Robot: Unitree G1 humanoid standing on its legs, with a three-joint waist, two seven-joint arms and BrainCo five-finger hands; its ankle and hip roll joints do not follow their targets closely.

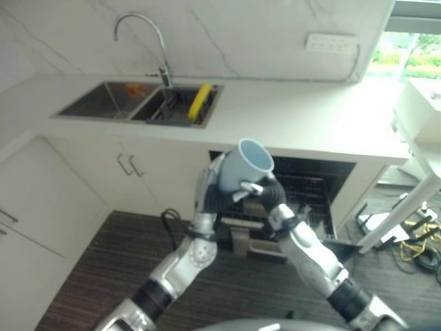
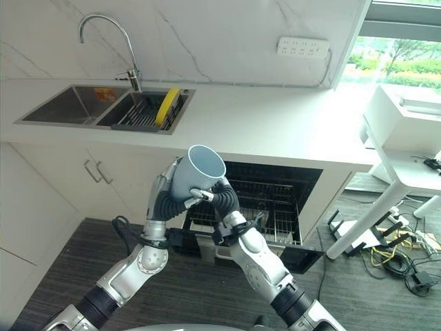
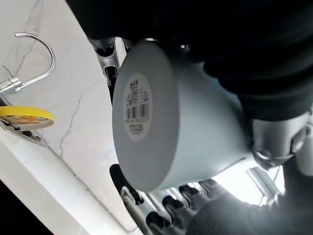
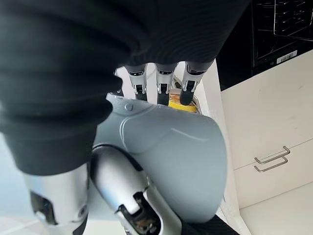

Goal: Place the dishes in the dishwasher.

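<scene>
A pale blue mug [image 1: 244,165] is held tilted in the air, mouth up and to the right, in front of the open dishwasher [image 1: 310,189]. My left hand [image 1: 207,186] grips its left side, thumb and fingers [image 3: 161,215] on opposite sides of the mug [image 3: 195,122], whose labelled base faces the wrist. My right hand [image 1: 265,193] is open on the right side; its thumb [image 4: 122,196] is at the mug [image 4: 171,156]. The dishwasher's wire rack [image 2: 275,207] shows behind the hands.
On the white counter [image 1: 296,114] a double sink [image 1: 103,100] holds a yellow plate [image 1: 200,100] in a rack near the tap [image 1: 141,27]. Cabinet doors [image 1: 138,165] stand left of the dishwasher. A white table [image 1: 420,158] and floor cables [image 1: 420,241] are at the right.
</scene>
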